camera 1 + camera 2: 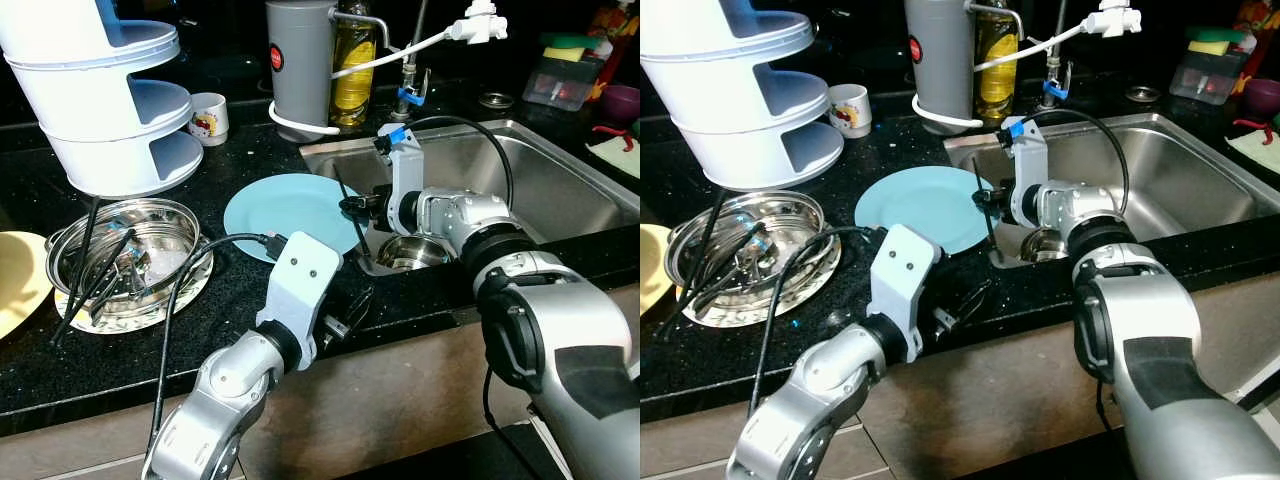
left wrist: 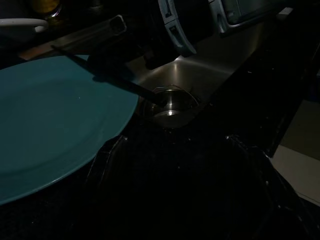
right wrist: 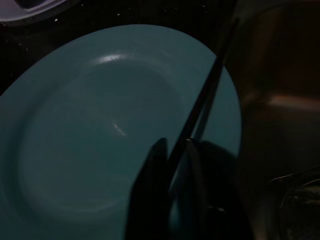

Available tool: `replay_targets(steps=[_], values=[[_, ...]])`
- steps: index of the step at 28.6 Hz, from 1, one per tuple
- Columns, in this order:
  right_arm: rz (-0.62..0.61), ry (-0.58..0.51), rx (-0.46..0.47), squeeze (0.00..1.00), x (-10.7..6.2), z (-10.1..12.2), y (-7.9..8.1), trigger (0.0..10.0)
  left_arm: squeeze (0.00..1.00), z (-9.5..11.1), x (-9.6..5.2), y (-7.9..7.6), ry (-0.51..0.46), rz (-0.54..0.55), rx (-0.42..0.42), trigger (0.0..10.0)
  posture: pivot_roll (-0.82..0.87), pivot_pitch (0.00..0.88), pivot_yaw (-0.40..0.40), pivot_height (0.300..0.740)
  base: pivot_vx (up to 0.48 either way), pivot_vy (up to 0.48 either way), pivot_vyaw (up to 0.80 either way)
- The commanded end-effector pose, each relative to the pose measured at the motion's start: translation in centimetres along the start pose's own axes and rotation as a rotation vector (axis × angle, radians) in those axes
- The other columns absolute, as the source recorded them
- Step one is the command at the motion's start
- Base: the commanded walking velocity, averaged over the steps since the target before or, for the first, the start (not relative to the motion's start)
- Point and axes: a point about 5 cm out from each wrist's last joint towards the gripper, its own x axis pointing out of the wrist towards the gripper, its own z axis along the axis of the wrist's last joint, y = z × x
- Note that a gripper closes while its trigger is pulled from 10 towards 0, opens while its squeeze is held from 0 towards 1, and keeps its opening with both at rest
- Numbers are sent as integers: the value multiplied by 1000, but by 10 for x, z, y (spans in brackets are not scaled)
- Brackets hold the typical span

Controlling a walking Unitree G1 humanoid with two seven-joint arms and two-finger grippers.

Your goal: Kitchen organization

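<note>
A black desk (image 1: 240, 300) runs beside a steel sink (image 1: 560, 190), and the washing-up is half sorted. A white rack (image 1: 110, 110) of three tiers stands at the back left, clear of the working space. Below it a steel bowl (image 1: 165, 225) holds loose utensils, kept together rather than scattered on the stone. A blue plate (image 1: 290, 212) lies flat on the desk, its edge just beside the sink rim, within reach of both arms. A grey canister (image 1: 298, 65) and a small mug (image 1: 209, 117) stand behind it. A small steel pot (image 1: 405, 252) sits in the near corner of the sink.

The right gripper (image 1: 352, 207) hovers at the plate's sink-side edge, fingers pinched together on thin black chopsticks (image 1: 986, 215) that lie roughly level over that edge, probably to be carried off to the utensils. The left gripper (image 1: 340, 318) rests low at the desk's front edge, aimed toward plate and pot; its fingers are apart.
</note>
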Motion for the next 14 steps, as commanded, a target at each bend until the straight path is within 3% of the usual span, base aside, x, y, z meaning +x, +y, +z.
replay_targets(steps=[1,2,7,8,9,10,11,12,13,14], values=[[-1,-10,-60,0,0,7,3,0,0,0,2,1,-2,1,2,10000,39,0,4,740,0,0,0],[-16,-7,-130,0,1,8,3,0,0,-1,2,1,-1,-1,4,10000,39,0,5,740,0,0,0],[5,17,-199,0,3,7,7,0,0,0,2,1,-1,-3,6,10000,39,0,6,740,0,0,0],[15,19,-212,0,4,7,8,5529,0,0,2,1,-2,-4,7,10000,40,0,6,740,0,0,0],[19,19,-220,0,5,8,9,10000,0,0,2,1,-2,-4,7,10000,40,0,6,740,0,0,0],[19,19,-220,0,5,8,9,10000,0,0,2,1,-2,-4,7,10000,40,0,6,740,0,0,0],[22,21,-224,522,5,8,10,10000,0,0,2,1,-2,-4,8,10000,40,0,6,740,0,0,0],[24,22,-226,522,5,9,11,10000,0,0,2,1,-3,-4,8,10000,40,0,6,740,0,0,0],[23,25,-222,980,5,9,11,10000,0,0,2,1,-3,-5,8,10000,38,0,8,740,0,0,0],[17,28,-224,965,5,9,11,10000,0,0,3,1,-3,-6,7,10000,37,0,8,740,0,0,0]])
